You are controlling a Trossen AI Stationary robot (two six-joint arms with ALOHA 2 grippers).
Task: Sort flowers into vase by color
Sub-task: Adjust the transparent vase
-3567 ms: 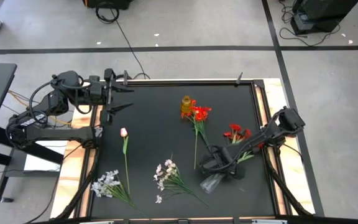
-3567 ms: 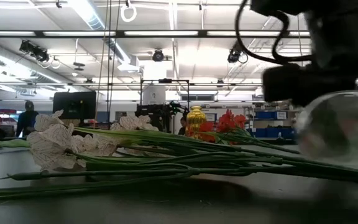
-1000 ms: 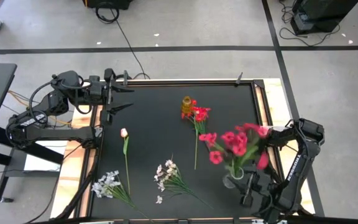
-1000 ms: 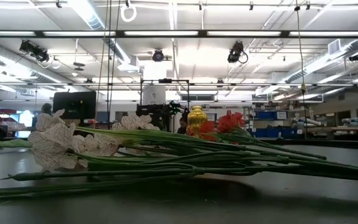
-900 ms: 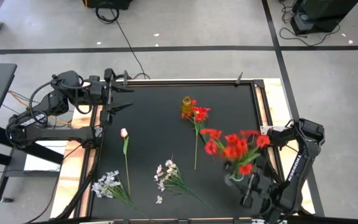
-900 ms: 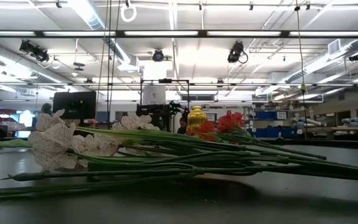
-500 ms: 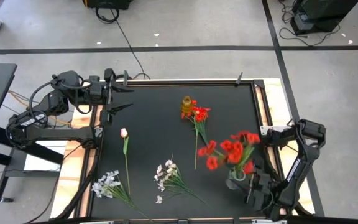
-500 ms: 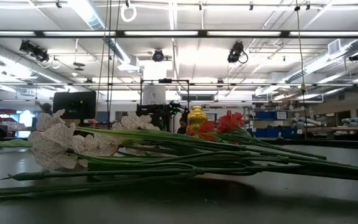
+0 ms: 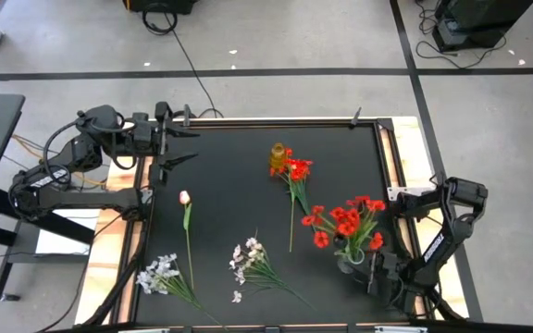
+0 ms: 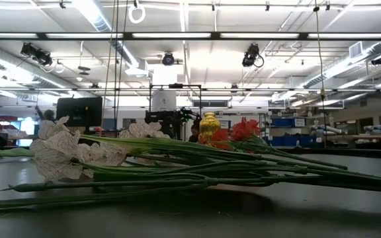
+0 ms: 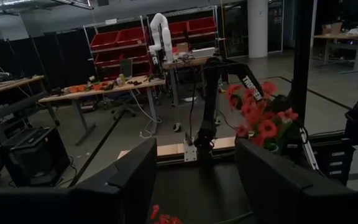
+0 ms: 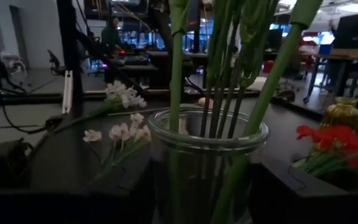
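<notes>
The glass vase (image 9: 352,256) with the red bunch (image 9: 343,222) has been stood upright since it was lying on its side near the table's right edge, and its blossoms are swinging less than a second ago. I am holding my right gripper (image 9: 368,270) clamped on the vase, the green stems (image 12: 222,68) rising from its mouth. My left gripper (image 9: 179,146) is waiting with fingers apart at the table's far left corner. Another red bunch (image 9: 294,172) is lying beside the yellow vase (image 9: 277,158). The pink tulip (image 9: 184,197) and two white sprays (image 9: 158,272) (image 9: 248,255) are lying on the table (image 9: 229,203).
</notes>
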